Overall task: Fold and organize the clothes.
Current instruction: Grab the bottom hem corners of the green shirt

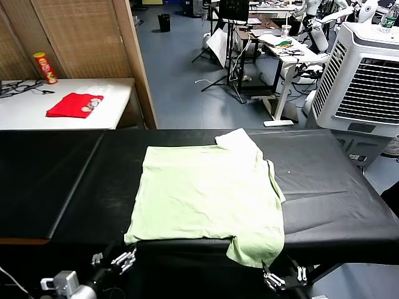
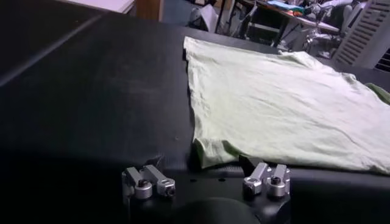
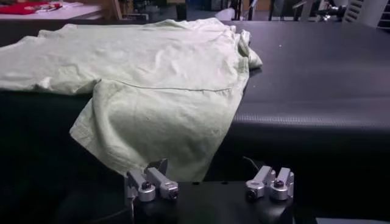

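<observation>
Left pincer [image 1: 123, 258] and right pincer [image 1: 283, 278], both with jaws apart and empty, wait below the near edge of the black worktop [image 1: 336, 193]. Pale green T-shirt [image 1: 209, 190] lies spread flat, one sleeve overhanging; soft, light, best pinched at hem corners.

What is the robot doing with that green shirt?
The robot is getting ready to fold a pale green T-shirt. The shirt lies spread out flat on the black table, with one sleeve hanging over the near edge. Nothing is holding it yet. The left hand waits, open, below the table's near edge by the shirt's near-left corner, and the right hand waits, open, just under the dangling sleeve. A small red garment sits on a white table behind.
</observation>
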Robot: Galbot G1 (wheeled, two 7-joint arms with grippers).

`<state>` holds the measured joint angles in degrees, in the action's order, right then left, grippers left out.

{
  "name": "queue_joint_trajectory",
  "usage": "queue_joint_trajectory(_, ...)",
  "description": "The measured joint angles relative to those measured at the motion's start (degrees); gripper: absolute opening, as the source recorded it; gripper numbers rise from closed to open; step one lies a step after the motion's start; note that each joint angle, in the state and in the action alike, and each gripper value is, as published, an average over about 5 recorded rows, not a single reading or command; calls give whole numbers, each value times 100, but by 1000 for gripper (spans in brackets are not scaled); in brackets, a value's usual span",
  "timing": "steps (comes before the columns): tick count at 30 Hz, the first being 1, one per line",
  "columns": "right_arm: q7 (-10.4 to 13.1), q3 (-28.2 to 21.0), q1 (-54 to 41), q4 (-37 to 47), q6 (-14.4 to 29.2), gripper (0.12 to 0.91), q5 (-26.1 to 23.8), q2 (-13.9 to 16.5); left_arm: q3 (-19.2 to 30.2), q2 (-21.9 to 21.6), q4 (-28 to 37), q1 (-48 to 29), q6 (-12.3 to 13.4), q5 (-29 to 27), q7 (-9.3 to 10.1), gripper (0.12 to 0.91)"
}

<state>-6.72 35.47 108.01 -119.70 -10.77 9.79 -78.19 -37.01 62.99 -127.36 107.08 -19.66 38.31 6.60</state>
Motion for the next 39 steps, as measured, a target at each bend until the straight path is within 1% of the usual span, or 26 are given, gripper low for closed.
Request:
queue_joint_trajectory(2, 2, -2, 0, 4, 0, 728, -3, -6, 0, 3, 6, -9, -4, -20, -2, 798)
queue_joint_trajectory(4, 5, -5, -5, 14, 0, 660, -10, -16, 2, 9, 23, -31, -7, -47, 0, 798)
queue_joint_trajectory(5, 7, -8, -11, 22, 0, 619, -14, -22, 3, 12, 36, -44, -3, -52, 5, 798)
queue_joint_trajectory(10, 18, -26, -37, 67, 4, 365, -46, -50, 23, 15, 91, -96, 29, -52, 7, 791)
queue_joint_trajectory(11, 19, -28, -37, 73, 7, 315, -52, -54, 32, 15, 97, -103, 30, -52, 4, 780)
queue_joint_trajectory(13, 20, -31, -37, 84, 16, 221, -64, -59, 53, 15, 109, -118, 30, -58, -7, 723)
queue_joint_trajectory(14, 20, -30, -36, 87, 23, 175, -70, -62, 65, 15, 114, -125, 29, -61, -15, 681)
queue_joint_trajectory(15, 20, -29, -35, 90, 31, 146, -75, -64, 76, 15, 117, -131, 29, -63, -28, 623)
queue_joint_trajectory(17, 23, -25, -25, 90, 52, 122, -83, -70, 98, 15, 119, -143, 30, -63, -61, 523)
queue_joint_trajectory(18, 29, -21, -15, 87, 66, 120, -86, -73, 110, 14, 118, -150, 31, -61, -76, 456)
queue_joint_trajectory(20, 49, -10, 14, 69, 96, 120, -87, -78, 133, 15, 117, -170, 29, -61, -98, 355)
queue_joint_trajectory(21, 64, -2, 34, 53, 110, 120, -87, -81, 143, 17, 115, -180, 27, -62, -103, 288)
queue_joint_trajectory(22, 79, 8, 56, 34, 122, 120, -87, -85, 150, 19, 111, -187, 25, -64, -105, 238)
queue_joint_trajectory(24, 105, 31, 115, -18, 138, 120, -84, -93, 154, 23, 96, -186, 25, -70, -107, 159)
queue_joint_trajectory(25, 116, 42, 156, -54, 149, 120, -82, -97, 149, 23, 83, -175, 27, -72, -107, 137)
queue_joint_trajectory(28, 131, 64, 308, -187, 187, 120, -75, -114, 110, 15, 26, -109, 51, -77, -101, 127)
queue_joint_trajectory(33, 79, 69, 549, -471, 328, 120, -31, -113, 12, 6, -125, 61, 86, -80, -72, 127)
queue_joint_trajectory(36, 64, 111, 589, -638, 446, 120, 135, -68, -55, 7, -248, 146, 143, -81, -53, 127)
queue_joint_trajectory(39, 63, 185, 498, -737, 530, 120, 399, -6, -125, 41, -343, 144, 271, -100, -23, 127)
